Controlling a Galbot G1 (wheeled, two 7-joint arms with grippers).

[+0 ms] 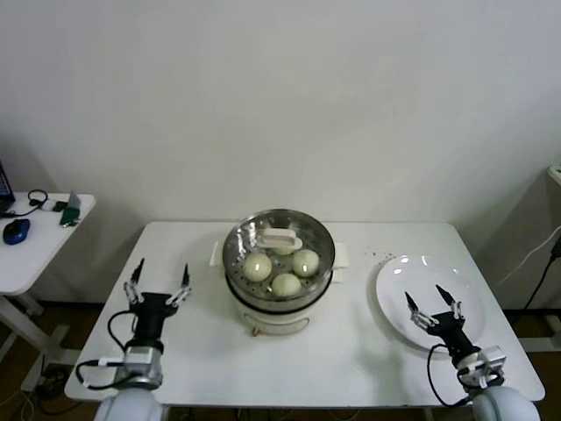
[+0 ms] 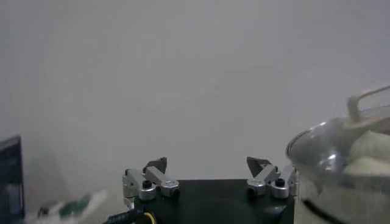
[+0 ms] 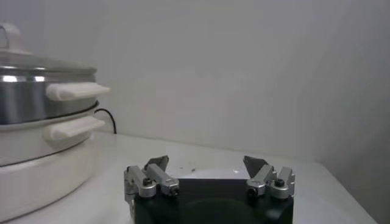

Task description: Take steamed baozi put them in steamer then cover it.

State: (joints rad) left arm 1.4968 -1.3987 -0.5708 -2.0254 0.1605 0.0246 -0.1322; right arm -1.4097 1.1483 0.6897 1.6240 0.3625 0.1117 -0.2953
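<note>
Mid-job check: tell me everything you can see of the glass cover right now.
The cover is a round clear glass lid with a metal rim and a white rectangular handle at its centre. It sits level on the steamer in the middle of the table, closing it. Through the glass three baozi show clearly; the handle hides the spot behind them. Neither gripper touches it: both rest open, off to either side.

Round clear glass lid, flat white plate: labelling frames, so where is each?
Round clear glass lid [image 1: 279, 239]: head view, on its white handle.
Flat white plate [image 1: 405, 281]: head view, on its bare left part.
</note>
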